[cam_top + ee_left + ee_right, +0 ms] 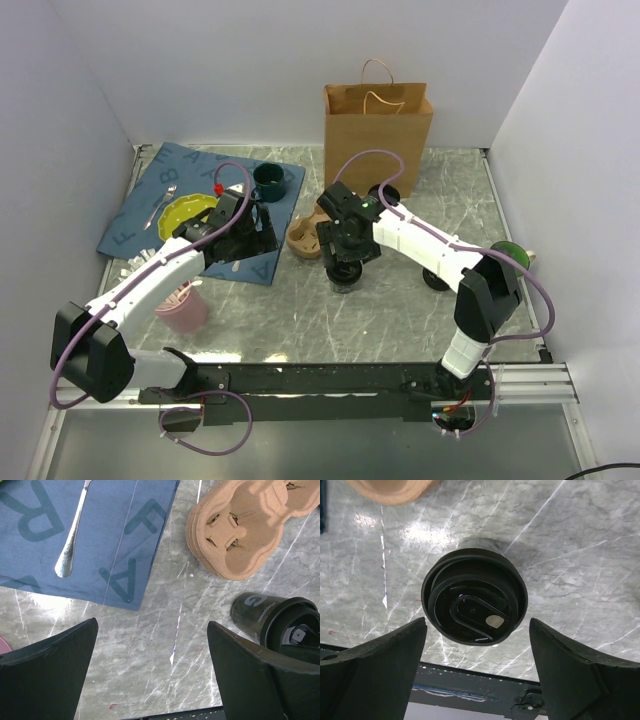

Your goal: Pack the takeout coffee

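White walls close in three sides of the grey marbled surface (400, 320), and the near half is mostly bare stone. A tall brown paper bag (378, 135) stands against the back wall. A dark blue lettered placemat (190, 215) fills the left rear, its edge just short of a brown moulded-pulp cup carrier (245, 527). The small black lidded paper coffee cup (474, 596) stands upright near the carrier, apart from it. The right hand (477, 621) hangs over the cup, fingers wide on either side and clear of it. The left hand (152, 623) gapes wide over bare stone, holding nothing. From overhead the right arm hides only part of the cup. Both wrist views cut off the carrier.
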`<state>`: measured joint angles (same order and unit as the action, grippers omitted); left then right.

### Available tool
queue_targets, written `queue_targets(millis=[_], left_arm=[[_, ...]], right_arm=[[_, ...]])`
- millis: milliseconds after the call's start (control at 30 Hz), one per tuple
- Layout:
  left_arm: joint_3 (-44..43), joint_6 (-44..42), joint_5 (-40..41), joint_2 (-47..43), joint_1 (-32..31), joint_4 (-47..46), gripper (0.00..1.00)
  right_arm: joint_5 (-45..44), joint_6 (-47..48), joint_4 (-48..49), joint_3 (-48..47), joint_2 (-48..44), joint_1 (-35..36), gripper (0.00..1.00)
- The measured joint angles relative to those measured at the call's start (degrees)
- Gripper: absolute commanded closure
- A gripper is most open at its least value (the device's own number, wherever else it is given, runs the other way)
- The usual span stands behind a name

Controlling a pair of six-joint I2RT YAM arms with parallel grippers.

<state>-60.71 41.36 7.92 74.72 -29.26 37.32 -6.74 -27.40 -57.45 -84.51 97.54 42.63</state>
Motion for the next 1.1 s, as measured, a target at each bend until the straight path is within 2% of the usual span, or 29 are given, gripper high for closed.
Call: queue_targets(millis=[100, 233, 333, 600, 767, 933, 1100], left_arm=[[0.1, 0.0, 0.0, 0.0, 0.0, 0.0, 0.02], [0.5, 0.0, -0.1, 0.0, 0.1, -0.2, 0.01], [0.5, 0.0, -0.1, 0.0, 0.1, -0.2, 0.01], [0.5, 0.0, -0.2, 0.0, 0.1, -0.3, 0.01], [0.5, -0.1, -0.3, -0.2, 0.2, -0.4, 0.01], [0.5, -0.1, -0.5, -1.3, 0.2, -0.7, 0.01], [0.5, -0.2, -0.5, -1.6, 0.2, -0.6, 0.01]], right_arm=[[0.7, 0.1, 0.7, 1.1, 0.3, 0.0, 0.12], [0.6, 0.5, 1.0, 1.3, 2.2, 0.0, 0.24], [0.3, 0.9, 1.3, 1.2, 2.4, 0.0, 0.28], [-1.3, 1.5, 0.3, 2.6, 1.1, -2.0, 0.30], [-1.5, 2.4, -0.9, 5.9, -3.0, -11.9, 0.30], [-2.9, 4.4, -1.3, 5.7, -4.7, -23.3, 0.30], [-3.7, 6.3, -1.2, 3.6, -4.0, -30.6, 0.29]])
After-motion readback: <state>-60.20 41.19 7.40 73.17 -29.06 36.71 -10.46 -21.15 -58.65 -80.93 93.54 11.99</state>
